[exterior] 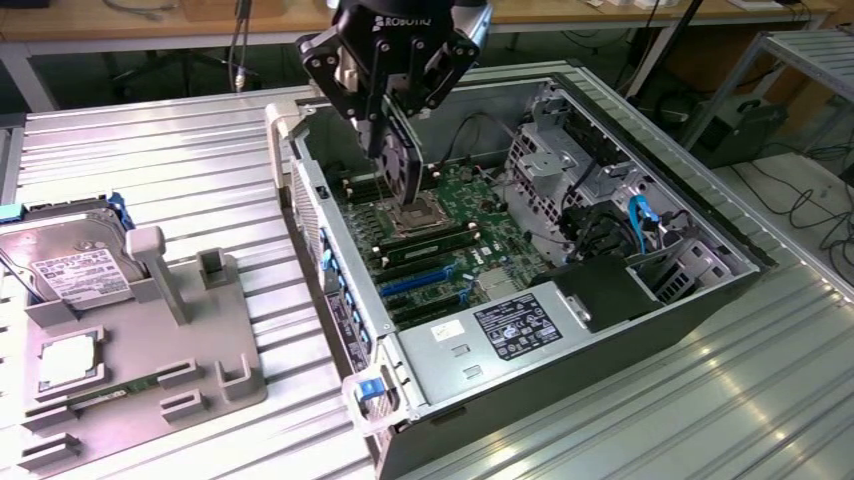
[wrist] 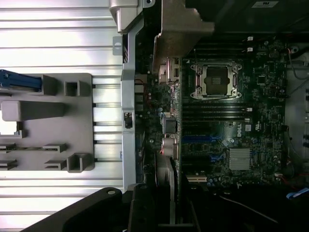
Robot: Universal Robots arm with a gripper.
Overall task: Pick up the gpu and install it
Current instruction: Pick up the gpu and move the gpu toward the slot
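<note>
My tool (exterior: 391, 105) pinches the gpu (exterior: 403, 165) edge-on. The gpu hangs inside the open case (exterior: 320, 250), just above the motherboard (exterior: 487, 250), over the CPU socket (exterior: 416, 215).

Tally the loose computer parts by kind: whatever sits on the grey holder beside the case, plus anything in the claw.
gpu, gripped in the claw above the open case: 1
hard drive, on the grey holder: 1
CPU chip, on the holder: 1
memory stick, on the holder: 1
Total: 4
</note>
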